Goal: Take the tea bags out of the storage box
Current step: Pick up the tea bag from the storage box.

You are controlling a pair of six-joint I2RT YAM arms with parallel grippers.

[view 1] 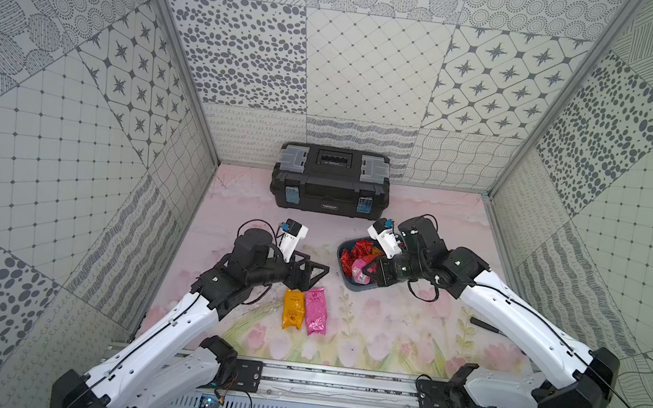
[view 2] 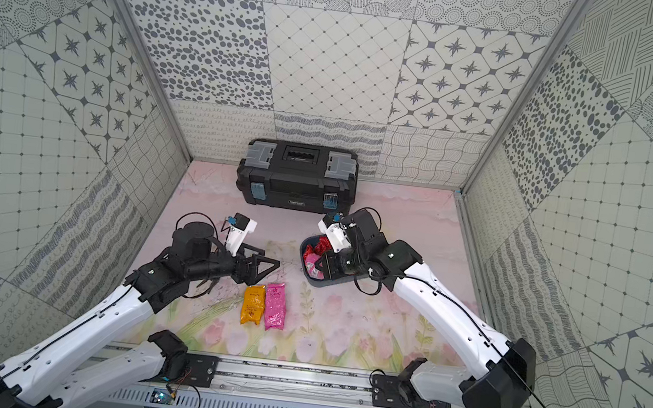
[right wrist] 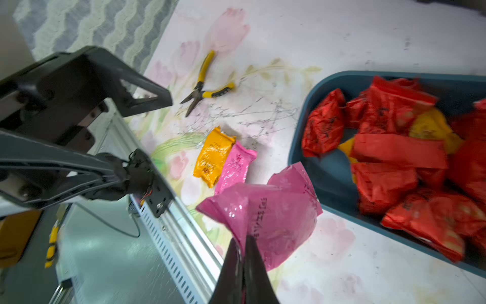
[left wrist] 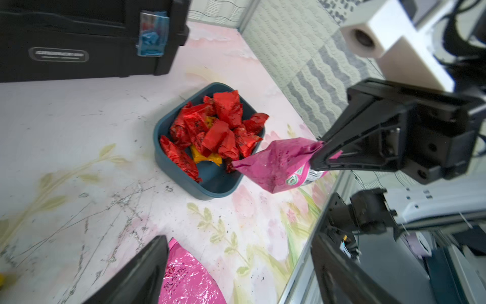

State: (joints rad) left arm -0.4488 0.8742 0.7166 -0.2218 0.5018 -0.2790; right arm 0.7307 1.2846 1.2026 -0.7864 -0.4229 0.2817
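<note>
Tea bags (left wrist: 210,131), red and shiny, lie in a heap in the blue storage box (left wrist: 171,172), just past the tips of the right pincer (right wrist: 242,240). A yellow tea bag (left wrist: 202,158) peeks out from under the red ones.

The right pincer is squeezed tight on one end of a pink tea bag (right wrist: 263,218). The bag sticks out from the tips and is up in the air, right by the rim of the box on the side nearest the pincer. The foil is all crumpled where the tips pinch it.

The left pincer (view 1: 313,275) has its two fingers wide apart, with nothing between them. It points toward the box but is not touching it. Right under its tips, flat on the table (view 1: 386,325), lie an orange tea bag (view 1: 292,309) and a second pink tea bag (view 1: 317,310). These two lie side by side and touch along their long edges. They are out of the box, between the two pincers and nearer the left one.

Pliers (right wrist: 203,84) with yellow handles lie on the table close to the left pincer.

A black toolbox (view 1: 331,184) stands far beyond both pincers, by the back wall, with its lid down.
</note>
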